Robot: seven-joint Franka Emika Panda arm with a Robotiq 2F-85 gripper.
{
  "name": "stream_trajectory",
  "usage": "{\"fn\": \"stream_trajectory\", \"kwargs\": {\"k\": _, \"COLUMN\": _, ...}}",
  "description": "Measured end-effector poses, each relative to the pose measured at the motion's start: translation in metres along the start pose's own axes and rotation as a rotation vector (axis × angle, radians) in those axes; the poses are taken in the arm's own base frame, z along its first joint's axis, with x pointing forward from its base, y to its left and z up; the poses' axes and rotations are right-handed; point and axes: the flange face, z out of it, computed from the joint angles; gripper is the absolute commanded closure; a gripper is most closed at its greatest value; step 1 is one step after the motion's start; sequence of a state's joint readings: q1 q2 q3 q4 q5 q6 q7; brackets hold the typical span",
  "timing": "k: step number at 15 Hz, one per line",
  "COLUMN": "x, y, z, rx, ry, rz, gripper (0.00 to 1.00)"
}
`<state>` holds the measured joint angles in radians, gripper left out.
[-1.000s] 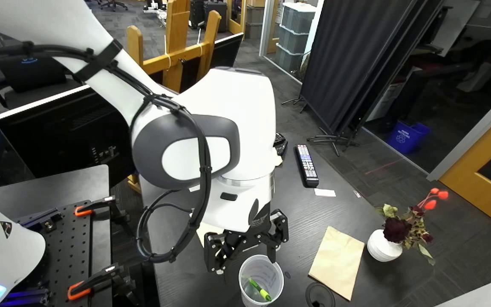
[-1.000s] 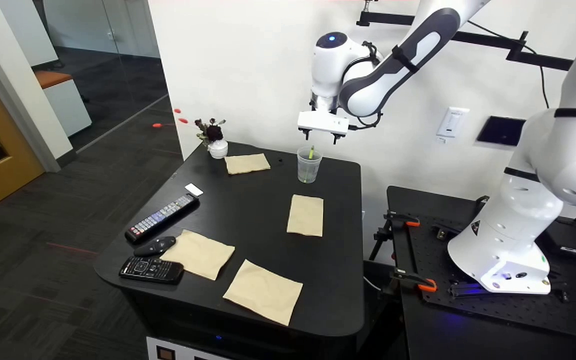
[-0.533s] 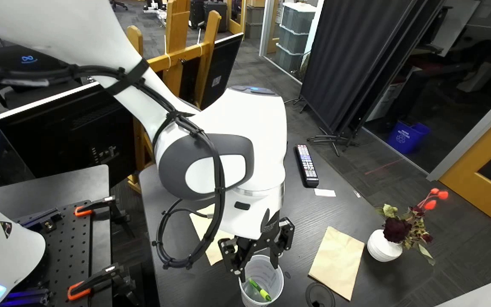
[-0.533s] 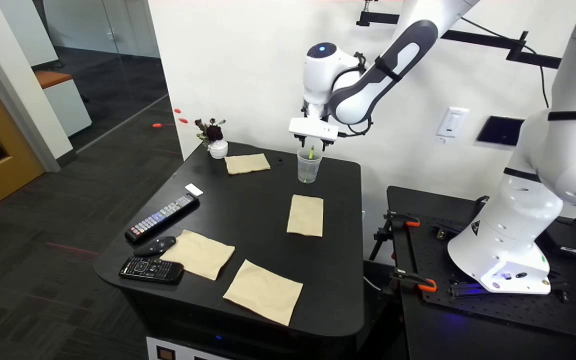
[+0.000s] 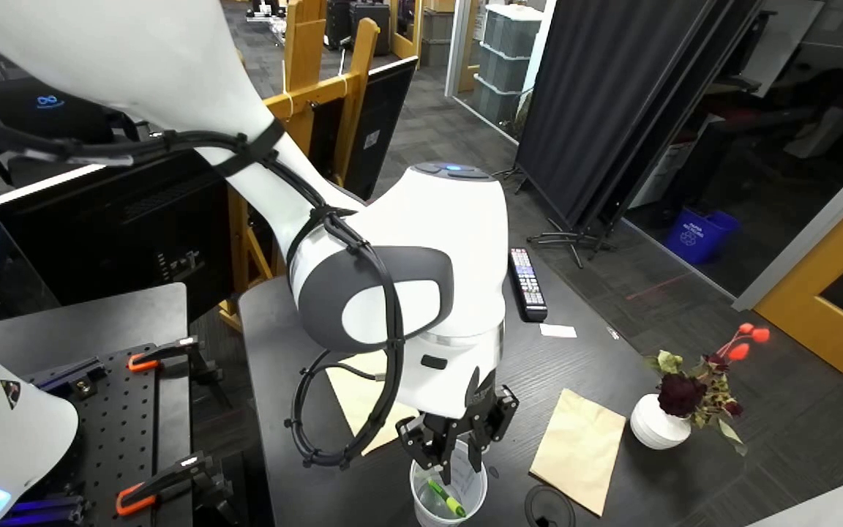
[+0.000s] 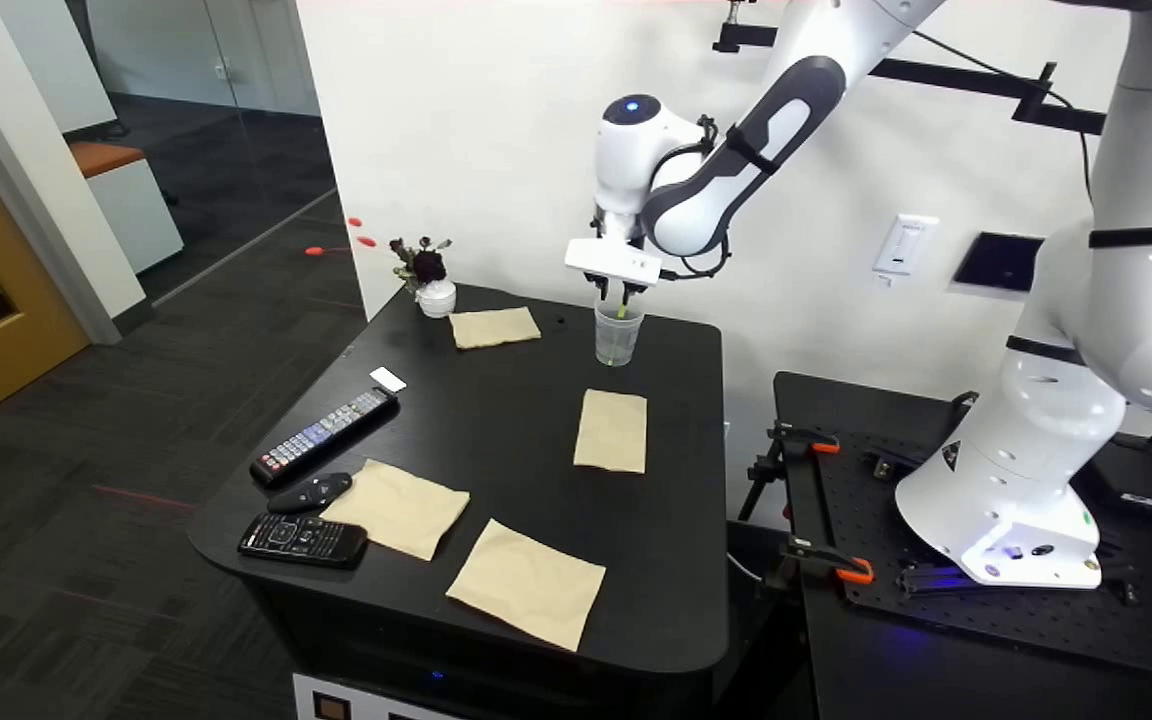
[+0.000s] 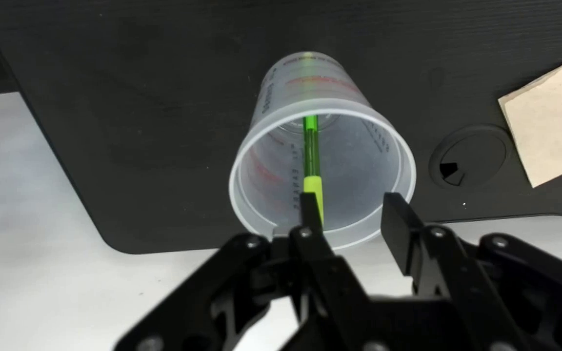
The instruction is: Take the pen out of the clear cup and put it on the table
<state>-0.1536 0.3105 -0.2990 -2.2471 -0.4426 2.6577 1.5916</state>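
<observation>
The clear cup (image 7: 364, 165) stands upright on the black table (image 6: 506, 430), near the wall-side edge. Inside it leans the green-yellow pen (image 7: 311, 156), its yellow end up at the rim on the side nearest my gripper. My gripper (image 7: 351, 209) is over the cup's mouth, partly narrowed but open, with a clear gap between its fingers. In the wrist view the left finger (image 7: 310, 209) covers part of the pen's yellow end; whether they touch I cannot tell. Both exterior views show the gripper (image 5: 460, 472) just above the cup (image 6: 616, 345), pen (image 5: 446, 498) still within it.
A tan paper sheet (image 5: 579, 450) and a round cable cover (image 7: 471, 156) lie beside the cup. Beyond them stands a white vase (image 5: 659, 422) with flowers. Another paper sheet (image 6: 611, 430) lies in front of the cup. Remotes (image 6: 326, 435) are farther off.
My gripper has come down and across to the cup's mouth, and its fingers have drawn closer together. Cup and pen have stayed in place.
</observation>
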Motion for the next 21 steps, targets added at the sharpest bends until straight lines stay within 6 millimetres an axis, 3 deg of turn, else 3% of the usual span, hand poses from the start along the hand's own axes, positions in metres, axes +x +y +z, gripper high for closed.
{"fn": "stream_trajectory", "kwargs": {"k": 21, "x": -0.009, "y": -0.005, "z": 0.006, "rx": -0.007, "ry": -0.018, "rz": 0.004, "gripper": 0.71}}
